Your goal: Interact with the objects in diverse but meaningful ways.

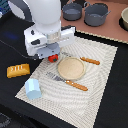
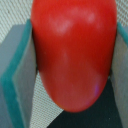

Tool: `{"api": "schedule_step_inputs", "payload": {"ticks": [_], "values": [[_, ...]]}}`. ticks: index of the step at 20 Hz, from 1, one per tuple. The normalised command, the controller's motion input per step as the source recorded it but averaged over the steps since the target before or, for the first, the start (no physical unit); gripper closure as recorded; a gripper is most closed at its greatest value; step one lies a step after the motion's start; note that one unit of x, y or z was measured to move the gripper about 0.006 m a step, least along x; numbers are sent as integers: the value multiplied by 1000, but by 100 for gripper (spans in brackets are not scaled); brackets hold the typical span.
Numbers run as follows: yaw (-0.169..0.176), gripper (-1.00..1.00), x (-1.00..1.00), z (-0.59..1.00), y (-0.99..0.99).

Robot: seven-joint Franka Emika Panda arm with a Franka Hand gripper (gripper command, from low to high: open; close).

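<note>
A red round tomato (image 2: 72,52) fills the wrist view, pressed between two grey pads (image 2: 20,75) with teal edges on either side. In the exterior view only a small red part of the tomato (image 1: 52,58) shows under my gripper (image 1: 52,56), just above the woven mat beside the tan plate (image 1: 71,68). My gripper is shut on it. The orange scored bread-like slab (image 1: 18,70) lies on the dark surface at the exterior view's left. A pale blue-white carton (image 1: 33,88) stands at the mat's near corner.
An orange-handled fork (image 1: 70,82) lies in front of the plate and an orange-handled knife (image 1: 90,61) behind it. Two grey pots (image 1: 96,14) stand at the back on a brown surface. The beige placemat (image 1: 100,90) covers the middle of the table.
</note>
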Motion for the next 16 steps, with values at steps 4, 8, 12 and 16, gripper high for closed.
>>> {"api": "schedule_step_inputs", "payload": {"ticks": [4, 8, 12, 16], "values": [[0, 100, 0, -504, 70], [-9, 100, -96, 109, 59], [-49, 100, -214, 1000, 171], [-46, 100, 78, 1000, 185]]}}
